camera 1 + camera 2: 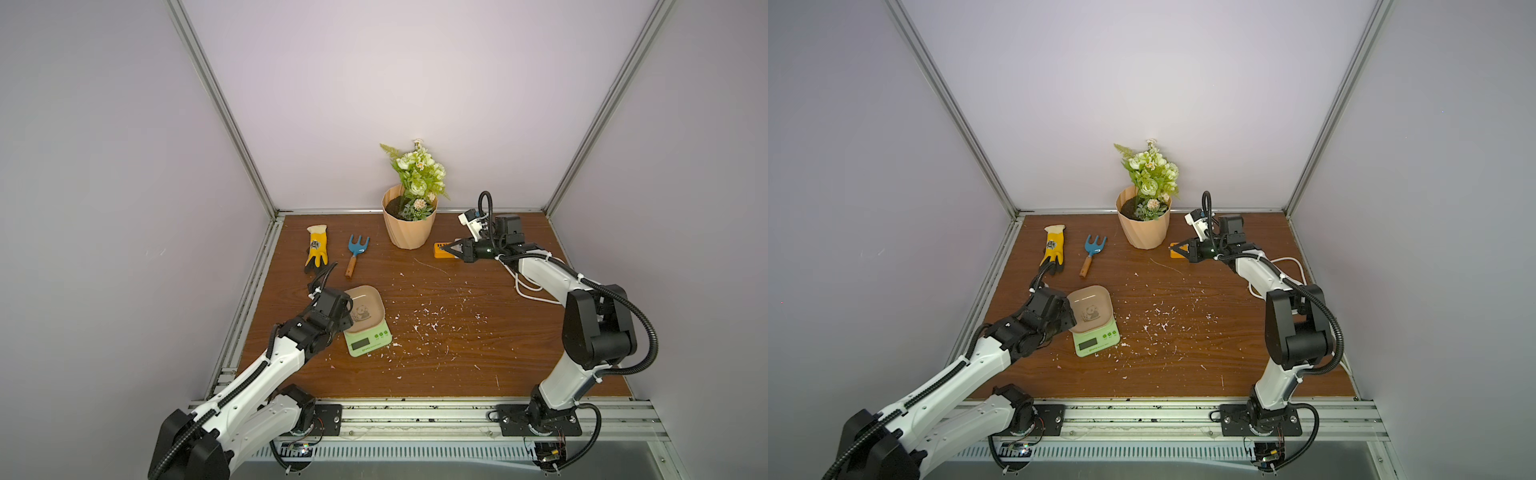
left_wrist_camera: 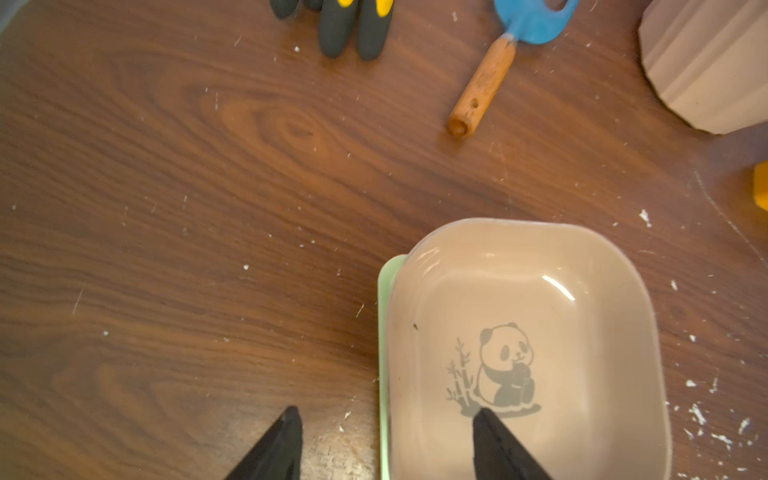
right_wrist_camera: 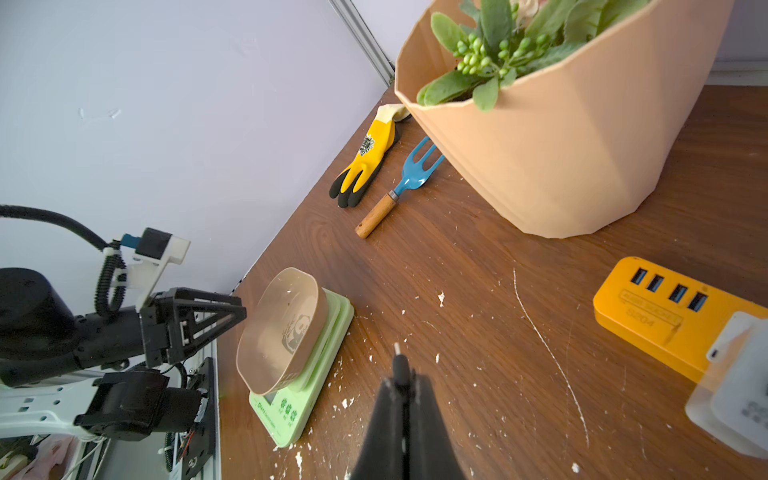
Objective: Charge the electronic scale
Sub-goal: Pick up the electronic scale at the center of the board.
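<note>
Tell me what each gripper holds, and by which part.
The right gripper pinches a dark cable plug by its body, metal tip sticking out. The left gripper holds nothing: its open fingers hover near the tray on the electronic scale.

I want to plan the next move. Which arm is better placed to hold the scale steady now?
Left, probably. The open left gripper hovers near the edge of the electronic scale. The right gripper is shut on the cable plug, far away near the orange power strip.
</note>
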